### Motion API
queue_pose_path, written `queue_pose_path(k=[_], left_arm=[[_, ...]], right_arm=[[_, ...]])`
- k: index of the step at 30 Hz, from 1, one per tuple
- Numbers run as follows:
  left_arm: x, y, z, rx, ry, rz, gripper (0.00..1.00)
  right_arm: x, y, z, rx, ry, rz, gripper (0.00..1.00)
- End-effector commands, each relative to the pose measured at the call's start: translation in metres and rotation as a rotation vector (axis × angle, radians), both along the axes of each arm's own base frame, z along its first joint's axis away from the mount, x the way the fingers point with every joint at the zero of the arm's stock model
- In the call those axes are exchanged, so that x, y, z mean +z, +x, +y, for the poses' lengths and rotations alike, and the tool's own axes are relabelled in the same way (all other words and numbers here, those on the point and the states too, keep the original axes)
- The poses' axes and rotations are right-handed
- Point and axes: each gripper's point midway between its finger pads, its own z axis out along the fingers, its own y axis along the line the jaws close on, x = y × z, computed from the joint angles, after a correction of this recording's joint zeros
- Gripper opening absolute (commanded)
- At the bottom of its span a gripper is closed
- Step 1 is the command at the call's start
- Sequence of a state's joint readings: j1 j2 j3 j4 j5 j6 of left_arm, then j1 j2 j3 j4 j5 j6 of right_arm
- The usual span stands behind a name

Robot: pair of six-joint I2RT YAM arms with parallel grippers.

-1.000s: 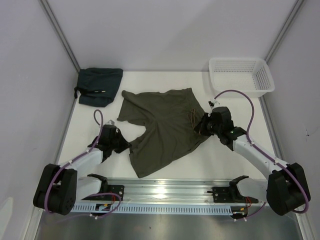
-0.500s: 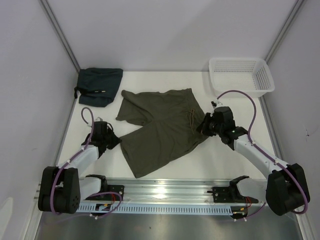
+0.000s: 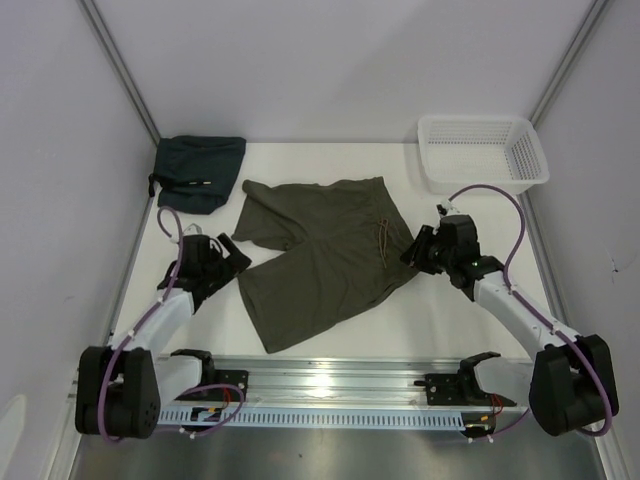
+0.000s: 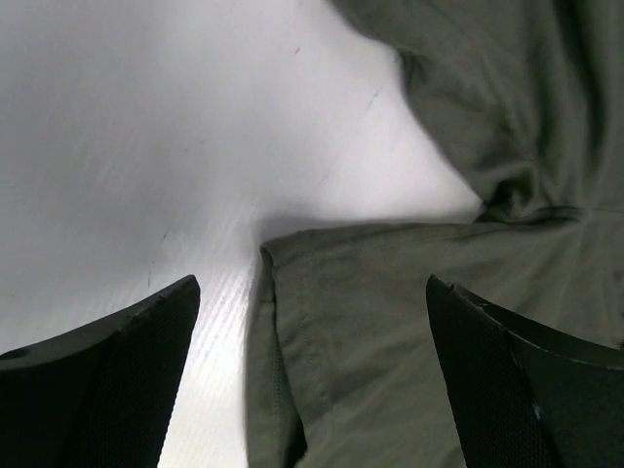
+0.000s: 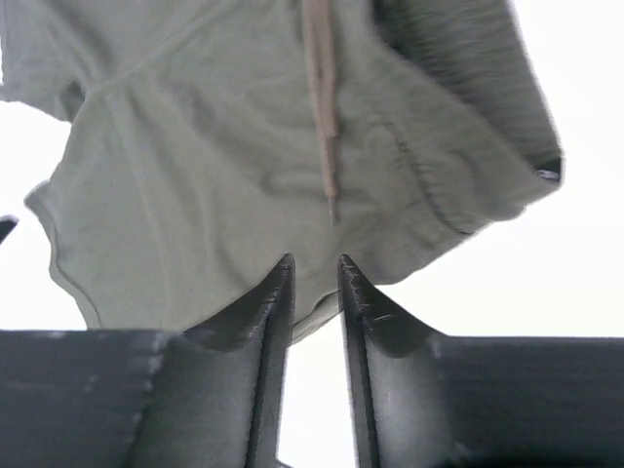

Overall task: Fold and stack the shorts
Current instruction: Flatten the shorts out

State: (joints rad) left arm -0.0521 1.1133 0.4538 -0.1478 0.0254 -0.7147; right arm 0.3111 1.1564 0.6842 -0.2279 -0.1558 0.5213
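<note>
Top external: the shorts point(image 3: 320, 255) lie spread open on the white desk point(image 3: 450, 310), between the two arms. The waist is at their right edge and the two legs point left. One leg reaches toward the far side and the other toward the arm bases. The thin brownish drawstring point(image 3: 383, 238) lies on the cloth just inside the waist edge.

The left pincer point(image 3: 225, 262) is at the left of the shorts, just beside the hem of the nearer leg. The right pincer point(image 3: 415, 250) is at the right of the shorts, by the waistband edge; this view does not show whether it touches the cloth.

A dark folded cloth point(image 3: 198, 172) lies beyond the shorts' far-left corner, near but apart from them. A white mesh basket point(image 3: 470, 180) stands beyond their far-right corner, well apart.

Left wrist: the left pincer point(image 4: 310, 285) has its fingers spread wide and grips nothing. A hem corner of the shorts point(image 4: 439, 322) lies on the desk point(image 4: 146, 117) under the gap. A second fold of the cloth is visible above it.

Right wrist: the right pincer point(image 5: 312, 261) has its fingers drawn almost together, with only a thin slit between them and nothing caught in it. Past the tips the shorts point(image 5: 224, 166) show their waistband, with the drawstring point(image 5: 322, 117) running down the cloth toward the fingers. Bare desk point(image 5: 546, 273) shows to the right of the waist corner.
</note>
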Motion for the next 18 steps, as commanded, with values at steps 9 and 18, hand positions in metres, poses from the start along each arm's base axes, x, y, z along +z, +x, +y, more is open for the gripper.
queue_pose_path(k=[9, 18], left_arm=[[0.030, -0.030, -0.012, -0.010, -0.057, -0.003, 0.99], [0.006, -0.036, -0.022, -0.060, -0.088, 0.111, 0.99]], right_arm=[[-0.011, -0.010, -0.045, -0.257, 0.038, 0.033, 0.75], [-0.031, 0.006, -0.053, -0.301, 0.070, 0.043, 0.67]])
